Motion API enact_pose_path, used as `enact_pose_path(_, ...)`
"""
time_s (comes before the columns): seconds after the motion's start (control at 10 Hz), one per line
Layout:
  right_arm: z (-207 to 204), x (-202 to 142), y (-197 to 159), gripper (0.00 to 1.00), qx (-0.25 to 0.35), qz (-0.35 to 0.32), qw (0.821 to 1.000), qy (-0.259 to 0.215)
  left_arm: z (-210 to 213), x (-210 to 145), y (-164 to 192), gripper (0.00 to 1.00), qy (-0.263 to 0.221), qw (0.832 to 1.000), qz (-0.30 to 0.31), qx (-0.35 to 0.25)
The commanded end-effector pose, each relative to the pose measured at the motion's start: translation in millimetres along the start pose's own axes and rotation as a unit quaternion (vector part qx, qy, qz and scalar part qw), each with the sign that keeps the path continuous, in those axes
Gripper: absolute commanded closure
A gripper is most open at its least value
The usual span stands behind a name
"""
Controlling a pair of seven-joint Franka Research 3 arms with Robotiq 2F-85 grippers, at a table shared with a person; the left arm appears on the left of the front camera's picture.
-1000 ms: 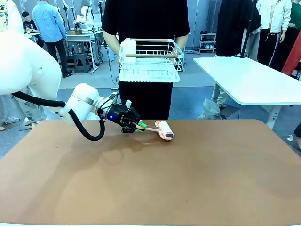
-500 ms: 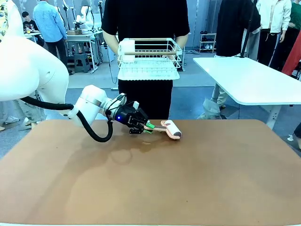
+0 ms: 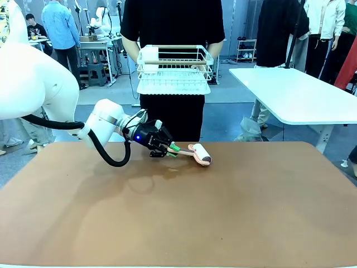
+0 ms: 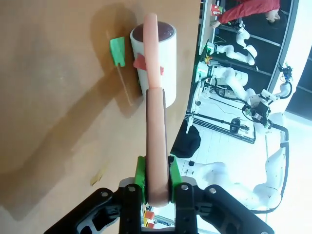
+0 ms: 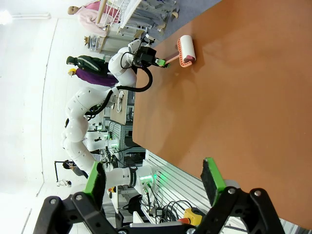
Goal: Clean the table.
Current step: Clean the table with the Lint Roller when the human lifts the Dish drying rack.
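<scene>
— Pulled back a little, that pink-handled lint roller with the white roll (image 3: 199,154); half a second ago it sat a touch farther right along the far edge. The basket across the table has drifted a shade left as well.

— Who has hold of the roller?

— That's the left gripper (image 3: 174,149). From its wrist you see the two green pads clamped on the end of the pink handle, one on each side. The roll lies down on the large reddish-brown table (image 3: 223,212), near the far edge and a bit right of the middle.

— And the table?

— It spreads out in front of both arms, glossy, with the left arm's shadow lying across it.

— The other claw?

— The right gripper (image 5: 153,176) hangs by the table's edge on the robot's side, well apart from the roller. Its two green-padded fingers are spread wide.

— So how many of everything?

— One roller. It is on the table, and a plain white item lies in the single white wire basket (image 3: 178,78). The person in the black top (image 3: 173,22) holds that basket up at the far side. There are two tables as well: the brown one, and one white-topped table (image 3: 295,95) behind it to the right.
</scene>
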State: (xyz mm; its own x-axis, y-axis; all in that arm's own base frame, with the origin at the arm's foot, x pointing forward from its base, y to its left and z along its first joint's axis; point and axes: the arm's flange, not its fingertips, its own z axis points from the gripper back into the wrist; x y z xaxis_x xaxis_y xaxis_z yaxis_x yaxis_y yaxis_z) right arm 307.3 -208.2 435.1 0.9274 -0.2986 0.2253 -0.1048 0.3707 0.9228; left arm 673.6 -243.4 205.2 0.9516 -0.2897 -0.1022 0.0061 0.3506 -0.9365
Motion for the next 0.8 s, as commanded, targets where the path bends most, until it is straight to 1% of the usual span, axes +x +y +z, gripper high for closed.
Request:
enact_pose_path(0.0,2.1,-0.6,3.6,0.00,0.006,0.006,1.000,-0.002,19.2,-0.3,8.4,0.78,-0.001,0.999,0.040,0.035)
enact_pose_path(0.1,2.1,-0.6,3.6,0.00,0.006,0.006,1.000,-0.002,23.8,1.1,12.5,0.78,0.011,0.998,0.056,0.032)
enact_pose_path(0.2,2.1,-0.6,3.6,0.00,0.006,0.006,1.000,-0.002,40.2,4.2,16.4,0.78,0.010,0.997,0.065,0.032)
enact_pose_path(0.3,2.1,-0.6,3.6,0.00,0.006,0.006,1.000,-0.002,47.8,4.0,19.0,0.78,0.006,0.997,0.070,0.035)
enact_pose_path(0.5,2.1,-0.6,3.6,0.00,0.006,0.006,1.000,-0.002,70.8,-1.4,23.9,0.78,0.017,0.996,0.085,0.039)
enact_pose_path(0.6,2.1,-0.6,3.6,0.00,0.006,0.006,1.000,-0.002,95.0,-8.8,22.2,0.78,0.030,0.995,0.089,0.031)
enact_pose_path(0.7,2.1,-0.6,3.6,0.00,0.006,0.006,1.000,-0.002,112.0,-21.2,14.4,0.78,0.059,0.995,0.081,0.012)
